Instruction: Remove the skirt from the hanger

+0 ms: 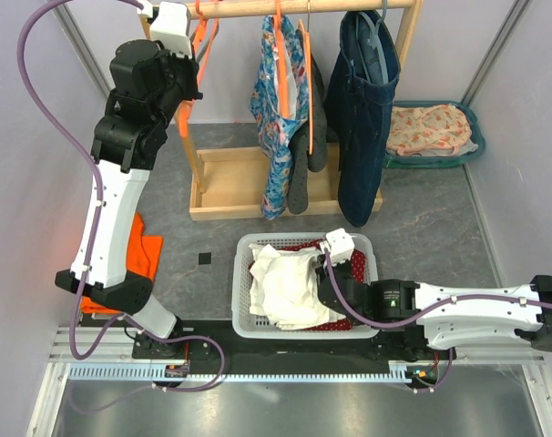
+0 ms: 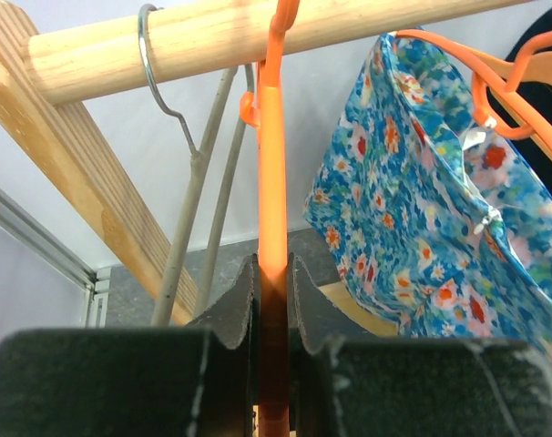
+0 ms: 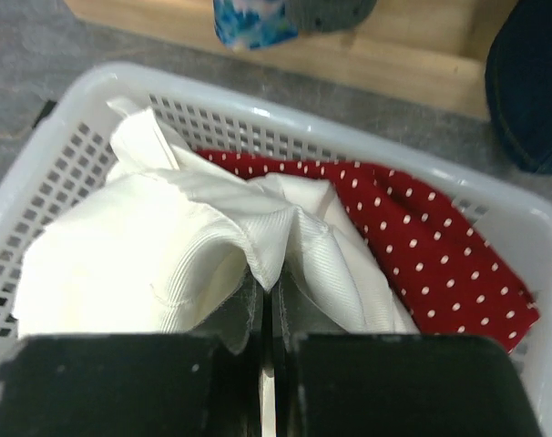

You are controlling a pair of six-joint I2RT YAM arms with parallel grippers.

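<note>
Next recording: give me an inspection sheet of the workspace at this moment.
Surface: grey table, with a wooden rack at the far side.
Job's things: orange hanger on the rail; white garment in the white basket.
Clutter: floral garment and denim garment hanging; red dotted cloth in the basket; orange cloth; teal tub with patterned cloth.
Grippers: left gripper shut on orange hanger; right gripper shut on white garment.
Cables: purple cables along both arms.
Surroundings: pale walls, nothing else seen.
</note>
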